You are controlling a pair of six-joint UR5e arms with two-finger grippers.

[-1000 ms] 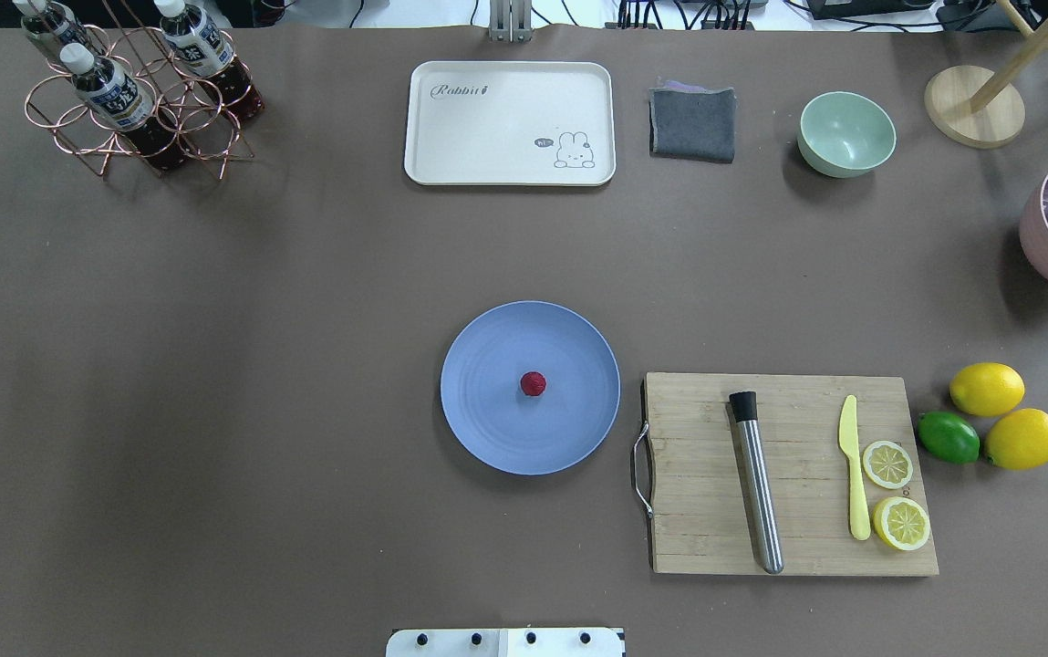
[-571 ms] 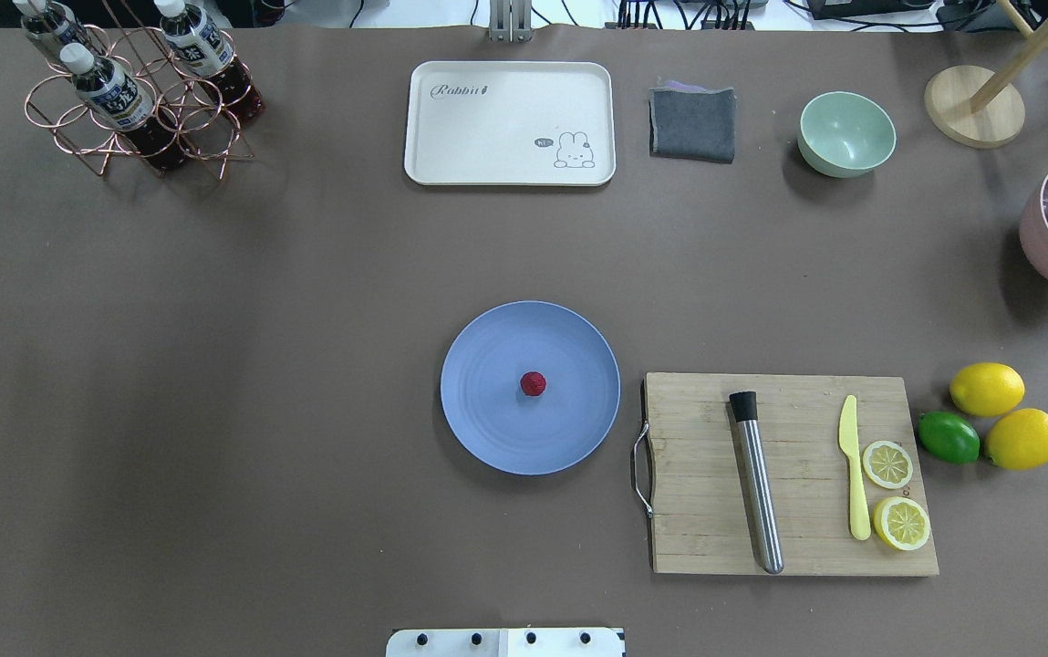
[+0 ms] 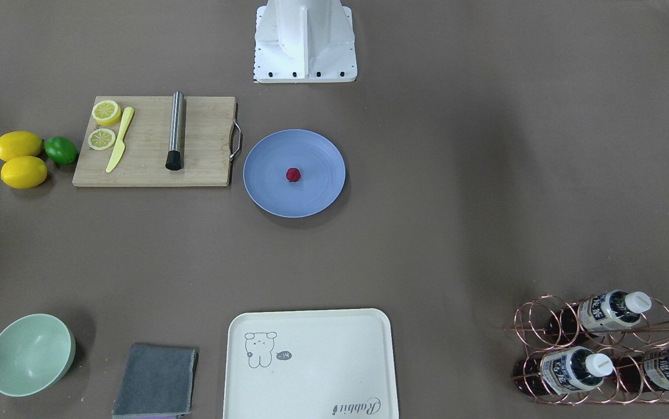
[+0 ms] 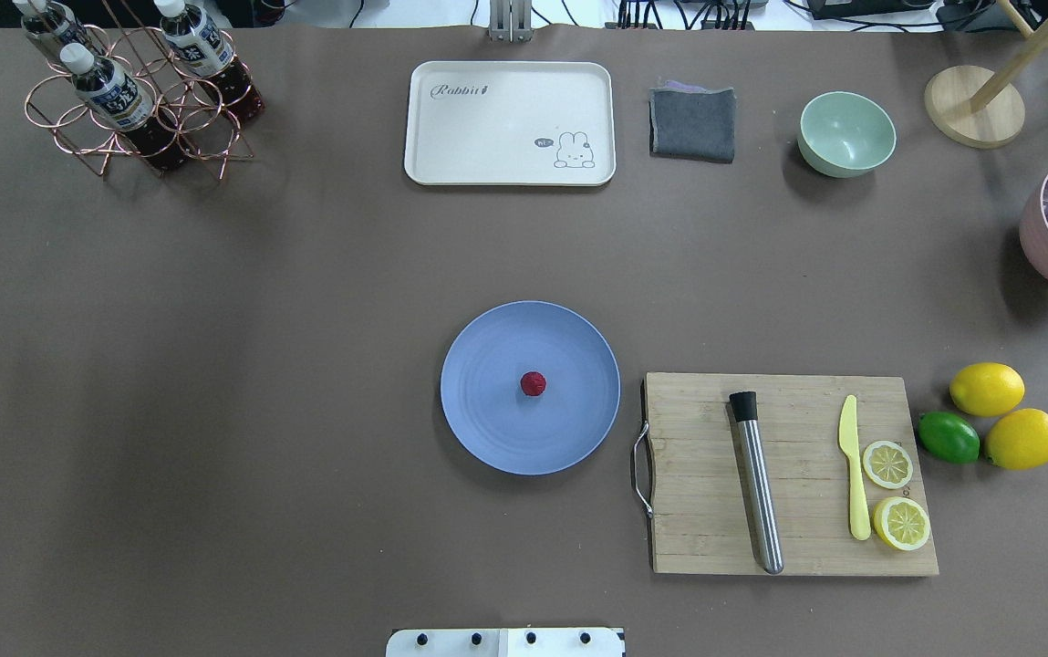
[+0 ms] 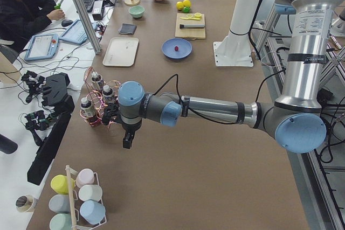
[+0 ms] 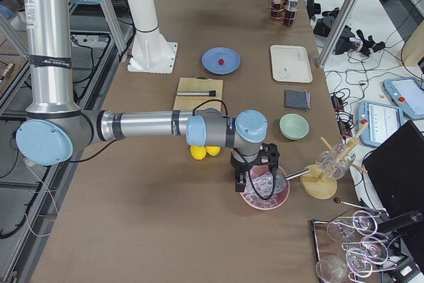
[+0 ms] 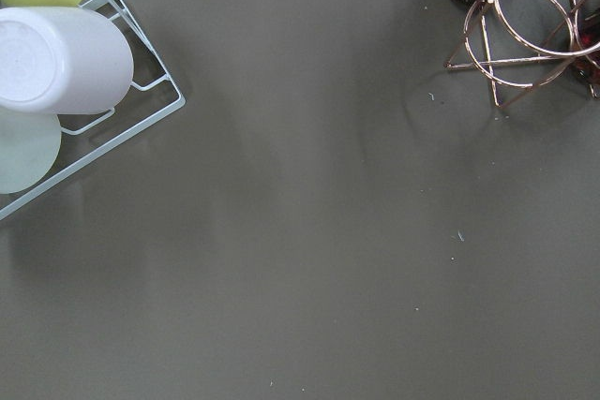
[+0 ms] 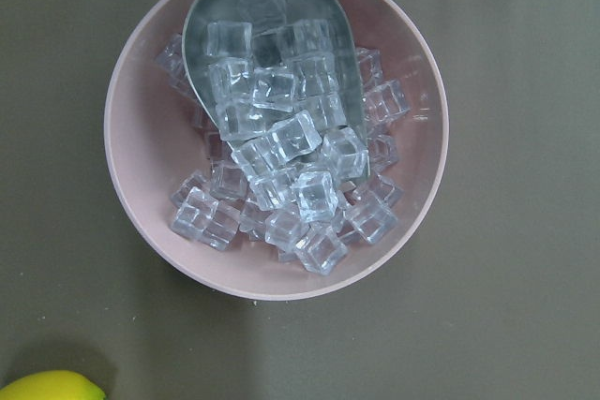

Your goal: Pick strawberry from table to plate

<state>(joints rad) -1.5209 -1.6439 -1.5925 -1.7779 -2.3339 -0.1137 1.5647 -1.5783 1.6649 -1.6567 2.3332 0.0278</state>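
A bump could roll the strawberry (image 4: 534, 384) off the middle plate (image 4: 487, 433); my left hand (image 5: 127, 141) and right hand (image 6: 240, 182) are both wide open.

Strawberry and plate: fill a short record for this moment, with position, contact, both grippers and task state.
strawberry: lies near the middle of the plate
plate: on the table, beside the cutting board
left gripper: by the bottle rack, far from the plate; open
right gripper: over the ice bowl; open
task state: strawberry already on plate
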